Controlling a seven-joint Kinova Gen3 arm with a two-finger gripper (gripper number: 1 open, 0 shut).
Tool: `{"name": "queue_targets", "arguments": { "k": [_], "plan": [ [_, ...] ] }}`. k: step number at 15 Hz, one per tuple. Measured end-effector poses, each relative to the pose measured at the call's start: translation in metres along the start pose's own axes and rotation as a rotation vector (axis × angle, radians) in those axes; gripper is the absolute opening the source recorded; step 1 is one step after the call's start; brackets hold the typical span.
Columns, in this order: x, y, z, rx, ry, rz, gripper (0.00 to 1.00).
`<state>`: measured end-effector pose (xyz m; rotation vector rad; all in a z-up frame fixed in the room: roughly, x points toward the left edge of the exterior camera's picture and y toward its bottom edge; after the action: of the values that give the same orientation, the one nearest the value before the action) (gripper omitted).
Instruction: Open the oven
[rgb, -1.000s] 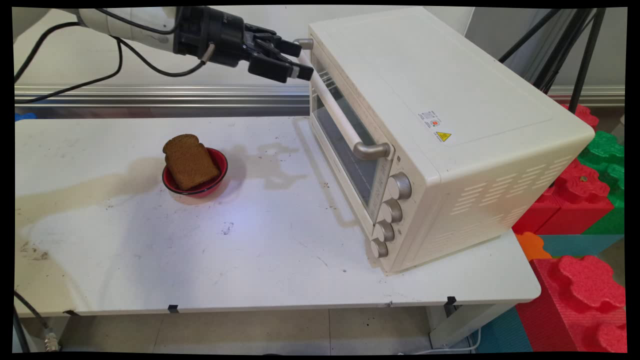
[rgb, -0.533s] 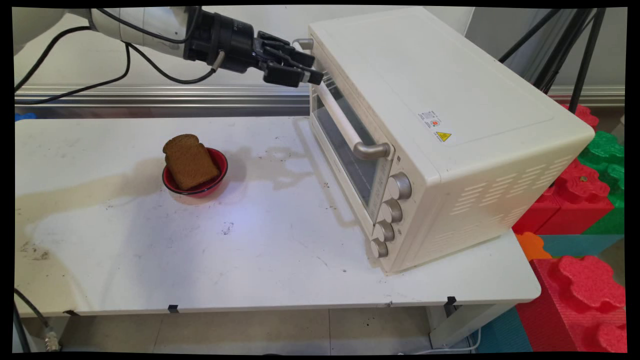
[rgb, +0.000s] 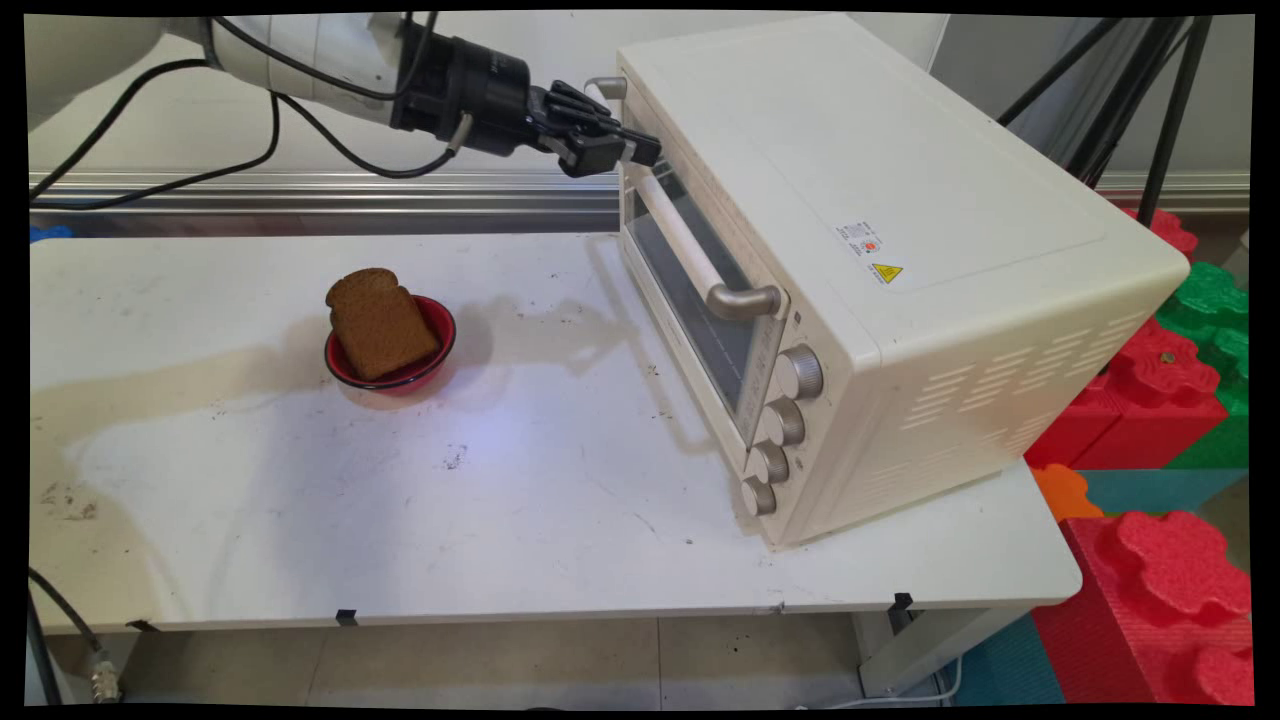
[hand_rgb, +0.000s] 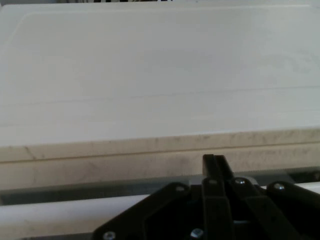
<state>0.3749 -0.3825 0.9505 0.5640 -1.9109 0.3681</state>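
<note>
- Black gripper (rgb: 625, 150) at the upper far corner of the cream toaster oven (rgb: 900, 250), fingers pressed together with no gap in the hand view (hand_rgb: 214, 167), nothing visibly clamped between them.
- Fingertips right at the top edge of the oven door (rgb: 690, 290), just above the far end of the white bar handle (rgb: 680, 225); contact with the door hard to judge.
- Door shut, glass pane dark, handle running along its upper part on two grey brackets.
- In the hand view, oven top (hand_rgb: 160, 70) filling most of the picture, with the door's upper edge and a strip of the white handle (hand_rgb: 60, 212) below it.
- Four round knobs (rgb: 780, 430) stacked down the near end of the oven front.
- Oven standing on the right part of the white table (rgb: 400, 520), turned at an angle.
- Well apart to the left, a red bowl (rgb: 430, 355) with a brown slice of bread (rgb: 378, 322) leaning in it.
- Black cables (rgb: 250, 150) hanging from the white arm (rgb: 300, 50).
- Red, green and orange foam blocks (rgb: 1160, 590) beyond the table's right edge.
</note>
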Motion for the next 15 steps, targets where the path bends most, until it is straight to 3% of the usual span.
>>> {"name": "queue_targets", "arguments": {
  "k": [15],
  "plan": [
    [-0.009, 0.004, 0.021, 0.000, -0.047, 0.021, 0.00]
  ]
}}
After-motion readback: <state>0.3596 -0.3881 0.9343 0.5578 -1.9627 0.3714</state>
